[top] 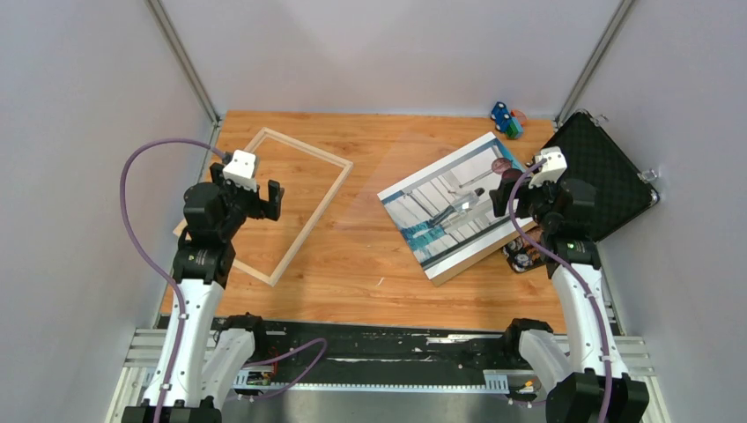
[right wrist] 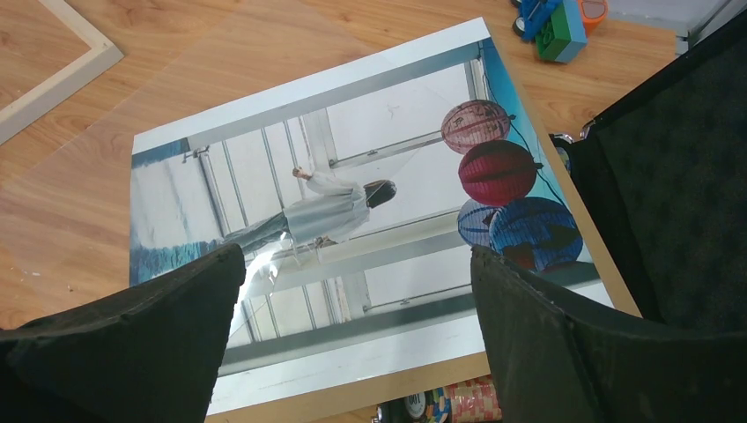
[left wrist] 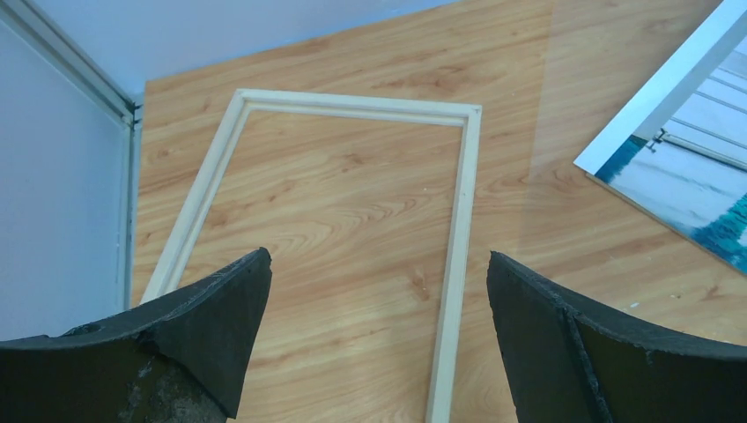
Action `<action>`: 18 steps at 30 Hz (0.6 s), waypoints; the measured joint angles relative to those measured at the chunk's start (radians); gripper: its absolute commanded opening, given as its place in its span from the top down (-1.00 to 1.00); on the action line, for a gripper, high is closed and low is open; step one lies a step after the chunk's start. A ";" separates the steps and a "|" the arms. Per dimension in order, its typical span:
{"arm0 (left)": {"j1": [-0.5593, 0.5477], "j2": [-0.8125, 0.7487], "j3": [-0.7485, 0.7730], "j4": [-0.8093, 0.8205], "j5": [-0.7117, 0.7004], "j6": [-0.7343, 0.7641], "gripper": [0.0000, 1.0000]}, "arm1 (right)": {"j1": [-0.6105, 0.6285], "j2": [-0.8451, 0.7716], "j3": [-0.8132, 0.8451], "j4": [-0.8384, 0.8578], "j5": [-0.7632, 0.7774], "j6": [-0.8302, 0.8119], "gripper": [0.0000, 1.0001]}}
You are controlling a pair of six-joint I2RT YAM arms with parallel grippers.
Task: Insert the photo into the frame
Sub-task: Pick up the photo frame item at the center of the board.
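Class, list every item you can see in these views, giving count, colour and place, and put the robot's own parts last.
frame: one, pale wood, flat at table's left.
photo: one, white-bordered, steps and red lanterns, right of centre.
backing board: one, brown, under the photo.
clear sheet: one, faint, between frame and photo.
case: one, black, table's right edge.
toy blocks: small cluster, blue and green, far right corner.
table: one, wood-grain, underneath everything.
left end effector: one, black, open above the frame.
right end effector: one, black, open above the photo.
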 measured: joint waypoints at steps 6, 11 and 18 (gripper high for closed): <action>0.000 -0.015 -0.003 -0.003 0.015 -0.002 -1.00 | 0.000 -0.001 0.000 0.000 0.000 0.004 -1.00; 0.000 -0.014 -0.003 -0.004 0.031 -0.006 -1.00 | 0.000 -0.004 0.014 -0.008 0.005 0.030 -1.00; -0.001 0.071 0.023 -0.018 0.166 -0.018 -1.00 | 0.000 0.041 0.072 -0.045 0.017 0.108 -1.00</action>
